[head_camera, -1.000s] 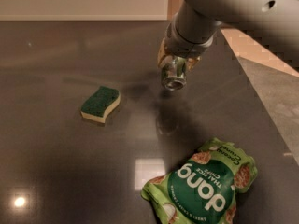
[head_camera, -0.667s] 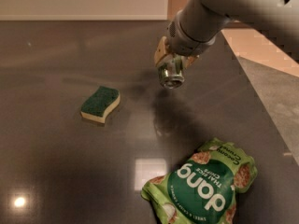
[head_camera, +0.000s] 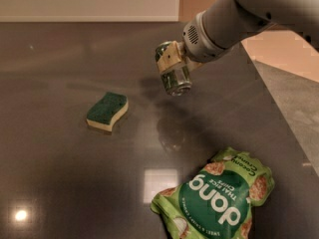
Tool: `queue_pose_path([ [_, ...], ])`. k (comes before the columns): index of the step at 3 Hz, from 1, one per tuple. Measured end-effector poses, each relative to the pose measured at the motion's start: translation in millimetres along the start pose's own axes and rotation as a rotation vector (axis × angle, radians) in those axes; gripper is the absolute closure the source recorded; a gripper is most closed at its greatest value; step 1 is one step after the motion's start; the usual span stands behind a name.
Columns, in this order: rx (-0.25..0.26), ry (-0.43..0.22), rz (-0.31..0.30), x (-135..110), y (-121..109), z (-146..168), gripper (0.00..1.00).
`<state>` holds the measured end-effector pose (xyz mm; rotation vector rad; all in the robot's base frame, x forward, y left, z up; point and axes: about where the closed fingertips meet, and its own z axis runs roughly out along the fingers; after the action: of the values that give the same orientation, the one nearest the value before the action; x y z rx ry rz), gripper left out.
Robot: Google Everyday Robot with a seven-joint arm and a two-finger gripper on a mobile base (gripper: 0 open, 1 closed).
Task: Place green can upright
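The green can is a small dark green metal can with shiny silver ends. It hangs in the air above the dark tabletop, tilted well away from upright, at the upper middle of the camera view. My gripper is shut on the green can, its tan fingers clamped across the can's upper body. The grey arm reaches in from the upper right. The can's reflection shows on the table below it.
A green-topped sponge lies on the table to the left of the can. A light green "dang" snack bag lies at the front right. The table's right edge runs diagonally, with floor beyond it.
The arm has swung and lifted slightly, turning the can from a tilted pose with its silver end facing down-forward to a more upright one. The sponge and the bag have not moved.
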<state>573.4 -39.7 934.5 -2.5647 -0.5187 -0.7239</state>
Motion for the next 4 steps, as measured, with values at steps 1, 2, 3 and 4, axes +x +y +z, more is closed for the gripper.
queue_pose_path([
  [1,0.094,0.058,-0.106,-4,-10,-6,1.0],
  [2,0.183,0.133,-0.214,-2,-18,-12,1.0],
  [3,0.248,0.203,-0.331,-2,-23,-17,1.0],
  [4,0.305,0.249,-0.409,-3,-25,-23,1.0],
])
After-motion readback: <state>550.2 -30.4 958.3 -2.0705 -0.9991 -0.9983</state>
